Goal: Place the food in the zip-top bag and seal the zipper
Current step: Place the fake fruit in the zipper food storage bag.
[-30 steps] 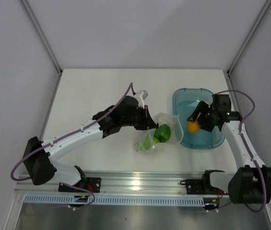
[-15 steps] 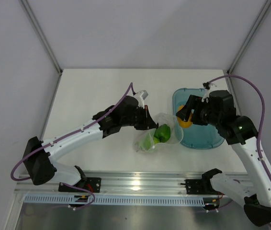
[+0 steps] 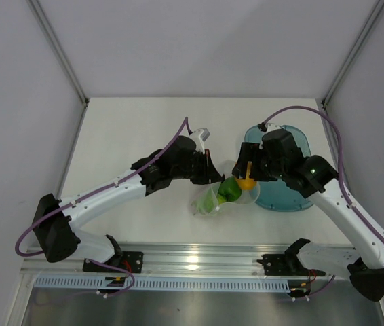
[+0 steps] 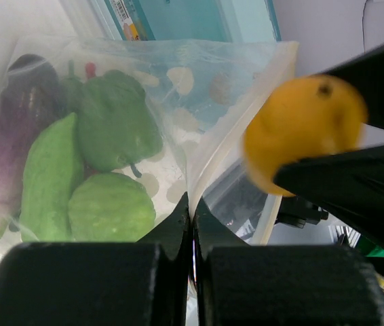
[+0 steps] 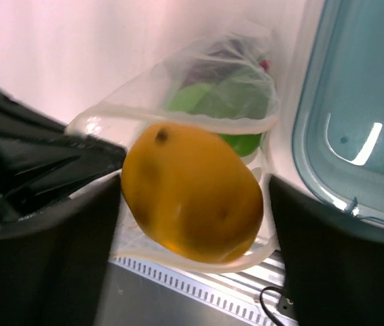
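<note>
the bag (image 3: pixel 227 193) is lying on the desk (image 3: pixel 131 129) between the two arms, just beside the tray (image 3: pixel 294 198), with its mouth standing open toward the right arm. the left end effector (image 4: pixel 192 212) is pressed together, pinching the near lip of the bag at the zipper (image 4: pixel 236 132) and holding that edge up. the zipper is hanging unsealed, its pale strip looping around the opening.

inside the bag, toward its closed end, an eggplant (image 4: pixel 14 129) is lying along one side, a cucumber (image 4: pixel 46 180) is resting next to it, a pepper (image 4: pixel 114 122) is sitting above, and another round green piece (image 4: pixel 110 207) is lying nearest the left fingers. a small red bit (image 4: pixel 90 68) is peeking from behind the pepper; what it is cannot be told.

the right end effector (image 5: pixel 193 197) is hovering at the bag's mouth with its fingers spread wide around the fruit (image 5: pixel 192 204), letting go of it. the fruit is hanging right at the looped rim, not yet down among the other pieces.

the teal tray is sitting on the desk under the right arm, its rim close to the bag.
</note>
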You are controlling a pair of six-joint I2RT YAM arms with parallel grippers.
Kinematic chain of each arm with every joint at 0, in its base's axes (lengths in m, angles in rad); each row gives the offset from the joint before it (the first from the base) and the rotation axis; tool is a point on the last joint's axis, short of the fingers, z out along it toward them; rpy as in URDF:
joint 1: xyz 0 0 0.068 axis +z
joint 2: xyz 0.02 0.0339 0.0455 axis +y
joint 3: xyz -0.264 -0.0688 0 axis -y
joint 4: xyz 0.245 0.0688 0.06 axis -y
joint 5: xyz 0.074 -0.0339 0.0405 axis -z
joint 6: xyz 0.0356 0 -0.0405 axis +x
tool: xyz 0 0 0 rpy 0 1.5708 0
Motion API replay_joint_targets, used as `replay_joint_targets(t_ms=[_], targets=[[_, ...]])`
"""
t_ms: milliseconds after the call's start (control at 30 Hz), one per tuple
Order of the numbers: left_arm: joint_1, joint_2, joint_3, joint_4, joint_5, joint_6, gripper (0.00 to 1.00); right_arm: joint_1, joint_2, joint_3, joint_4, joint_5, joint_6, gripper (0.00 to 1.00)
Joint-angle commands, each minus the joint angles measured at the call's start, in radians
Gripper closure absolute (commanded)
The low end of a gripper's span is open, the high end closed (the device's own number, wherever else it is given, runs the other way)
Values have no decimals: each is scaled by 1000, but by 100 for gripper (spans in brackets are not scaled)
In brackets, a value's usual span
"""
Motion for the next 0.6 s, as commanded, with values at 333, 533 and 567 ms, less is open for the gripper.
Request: replay_joint_targets(t_ms=[333,533,567], targets=[[4,-17,31,20,13,10,99,-19,117,207,-9,108,-79,1],[4,-16,30,27,22,10,99,-230,32,227,8,113,-69,1],[4,-16,33,27,22,9,99,-293,34,218,8,34,-70,1]])
